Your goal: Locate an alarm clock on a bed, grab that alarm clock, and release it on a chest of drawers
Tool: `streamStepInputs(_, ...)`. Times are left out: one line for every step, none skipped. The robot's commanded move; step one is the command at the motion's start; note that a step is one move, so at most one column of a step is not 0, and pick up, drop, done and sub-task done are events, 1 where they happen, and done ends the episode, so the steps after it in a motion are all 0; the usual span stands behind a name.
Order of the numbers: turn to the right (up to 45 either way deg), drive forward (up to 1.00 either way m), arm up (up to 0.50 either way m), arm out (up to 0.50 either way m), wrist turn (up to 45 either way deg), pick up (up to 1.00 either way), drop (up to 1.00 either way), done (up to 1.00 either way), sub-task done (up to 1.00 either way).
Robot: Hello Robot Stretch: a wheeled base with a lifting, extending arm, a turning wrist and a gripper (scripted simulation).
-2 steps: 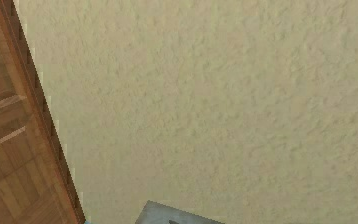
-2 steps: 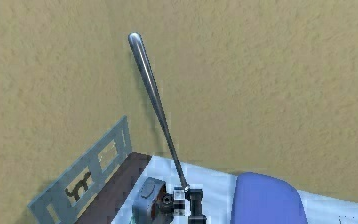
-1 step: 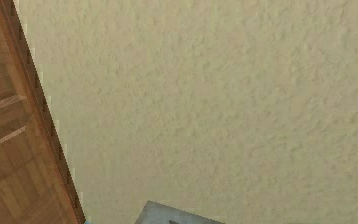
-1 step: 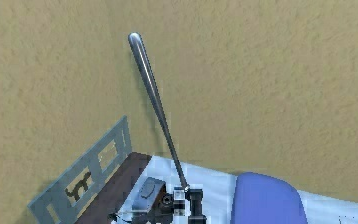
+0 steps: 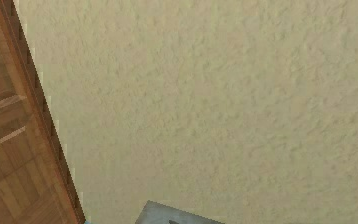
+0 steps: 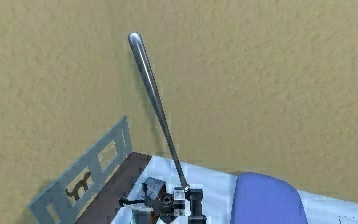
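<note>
Most of both views is beige wall, which rises behind the bed. A wooden door panel stands, I judge, past the bed's head end. On the bed lies a blue pillow; at the bed's end stands a grey-blue headboard with cut-outs. A slim silvery rod leans from the bed up the wall. My gripper sits over the bed's edge, near the headboard, beside the rod's foot. I cannot tell whether its fingers are spread or pressed together, nor whether it holds anything. I cannot tell where on the bed the alarm clock lies. Step, I judge: the grab. Next: confirm the clock, lift clear, then find the chest of drawers.
</note>
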Motion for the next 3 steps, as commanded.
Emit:
streamStepInputs(0.0,0.0,0.0,0.0,15.0,0.0,0.0,0.0,0.0)
streamStepInputs(0.0,0.0,-0.3,0.0,0.0,0.0,0.0,0.0,0.0)
streamStepInputs(0.0,0.0,0.0,0.0,0.0,1.0,0.0,0.0,0.0)
